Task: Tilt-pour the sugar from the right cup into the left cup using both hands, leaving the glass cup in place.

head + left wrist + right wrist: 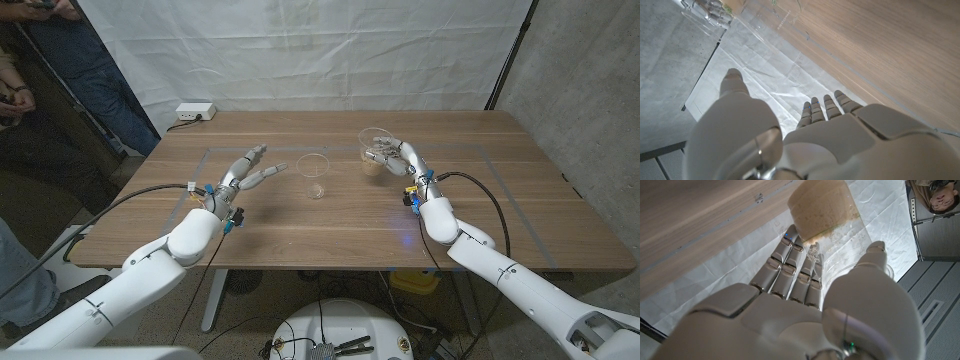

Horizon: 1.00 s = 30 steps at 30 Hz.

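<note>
An empty clear cup (313, 174) stands upright near the table's middle; in the left wrist view the same cup (765, 16) is beyond my fingertips. My left hand (252, 175) is just to its left, fingers spread and stretched toward it, a small gap between them, holding nothing. My right hand (396, 156) grips a clear cup with sugar (376, 149) to the right of the empty cup. In the right wrist view the sugar cup (822, 211) sits between my thumb and fingers, its pale sugar packed at the bottom. Whether it stands on the table or is lifted I cannot tell.
A white power strip (194, 112) lies at the table's far left edge. People (60, 70) stand beyond the left side, and a white backdrop (320, 50) hangs behind the table. Bare wood (330, 235) lies in front of both cups.
</note>
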### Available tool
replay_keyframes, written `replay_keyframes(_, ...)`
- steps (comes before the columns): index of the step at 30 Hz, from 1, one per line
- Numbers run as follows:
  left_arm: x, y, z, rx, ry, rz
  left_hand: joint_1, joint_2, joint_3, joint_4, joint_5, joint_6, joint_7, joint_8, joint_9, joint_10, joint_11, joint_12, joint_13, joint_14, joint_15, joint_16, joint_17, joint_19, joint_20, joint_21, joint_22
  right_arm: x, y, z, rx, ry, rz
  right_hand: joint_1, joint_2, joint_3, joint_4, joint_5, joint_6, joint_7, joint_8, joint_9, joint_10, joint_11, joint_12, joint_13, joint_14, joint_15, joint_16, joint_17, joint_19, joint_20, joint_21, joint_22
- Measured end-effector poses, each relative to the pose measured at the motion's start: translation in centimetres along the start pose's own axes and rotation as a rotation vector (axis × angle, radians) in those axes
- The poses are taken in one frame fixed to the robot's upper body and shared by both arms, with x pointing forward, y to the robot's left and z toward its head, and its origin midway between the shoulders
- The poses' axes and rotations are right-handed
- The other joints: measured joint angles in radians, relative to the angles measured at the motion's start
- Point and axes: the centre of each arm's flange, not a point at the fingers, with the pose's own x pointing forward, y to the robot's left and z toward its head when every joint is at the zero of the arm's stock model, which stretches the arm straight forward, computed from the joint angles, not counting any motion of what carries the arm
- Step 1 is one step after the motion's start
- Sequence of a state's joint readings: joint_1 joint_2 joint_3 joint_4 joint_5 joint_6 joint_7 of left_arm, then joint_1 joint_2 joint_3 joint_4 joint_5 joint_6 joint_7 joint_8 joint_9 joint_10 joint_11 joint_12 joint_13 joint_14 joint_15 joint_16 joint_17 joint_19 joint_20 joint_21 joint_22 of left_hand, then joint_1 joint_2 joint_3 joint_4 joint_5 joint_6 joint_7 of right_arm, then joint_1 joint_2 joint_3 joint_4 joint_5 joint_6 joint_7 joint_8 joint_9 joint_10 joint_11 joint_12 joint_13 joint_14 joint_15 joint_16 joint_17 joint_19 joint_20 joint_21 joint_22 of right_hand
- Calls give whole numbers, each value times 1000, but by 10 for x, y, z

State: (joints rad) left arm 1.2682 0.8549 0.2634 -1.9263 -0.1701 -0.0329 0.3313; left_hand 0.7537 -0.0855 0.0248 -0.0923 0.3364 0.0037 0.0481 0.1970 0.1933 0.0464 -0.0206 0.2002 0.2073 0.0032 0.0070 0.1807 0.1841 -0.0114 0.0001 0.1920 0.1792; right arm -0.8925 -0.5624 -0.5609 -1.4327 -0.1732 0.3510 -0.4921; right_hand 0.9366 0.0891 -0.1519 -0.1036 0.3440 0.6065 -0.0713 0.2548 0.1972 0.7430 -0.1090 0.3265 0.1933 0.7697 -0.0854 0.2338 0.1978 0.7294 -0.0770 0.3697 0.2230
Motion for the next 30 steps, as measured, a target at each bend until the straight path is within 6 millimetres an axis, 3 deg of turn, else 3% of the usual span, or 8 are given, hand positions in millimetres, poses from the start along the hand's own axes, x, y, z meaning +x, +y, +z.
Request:
replay_keyframes(8,-4,-13,5,78,-18,0,0,-18,-8,0,1,-8,-7,0,0,-3,-3,0,-3,-5,-5,0,0,-7,-7,0,0,-4,-1,3,-2,-2,-5,-2,0,-3,3,0,-2,2,0,1,0,0,-7,0,0,0,-6,0,-4,4,0,0)
replay_keyframes(14,-4,-12,6,124,-37,36,4,-14,-8,0,6,-2,-16,0,0,-8,-8,0,-3,-5,-5,0,0,-11,-11,0,0,-8,-2,3,1,-2,-5,-8,0,-4,4,-4,-2,2,0,1,0,0,-7,0,-3,3,-6,0,-7,7,-4,0)
replay_keyframes(15,-1,-22,0,110,-24,37,4,-14,-8,0,8,0,-18,0,0,-8,-8,0,-3,-5,-5,0,0,-11,-11,0,0,-9,-2,3,0,1,-7,-8,0,-4,4,-4,-2,2,0,1,0,0,-7,0,-3,3,-6,0,-7,7,-4,0)
replay_keyframes(30,8,-41,4,152,-52,39,4,-6,-8,0,12,2,-19,0,0,-8,-8,0,-3,-11,-11,5,0,-16,-16,0,0,-14,-4,3,5,5,-17,-10,-3,-8,8,-4,-3,3,-8,1,-2,2,-14,0,-3,3,-6,5,-7,7,-4,0)
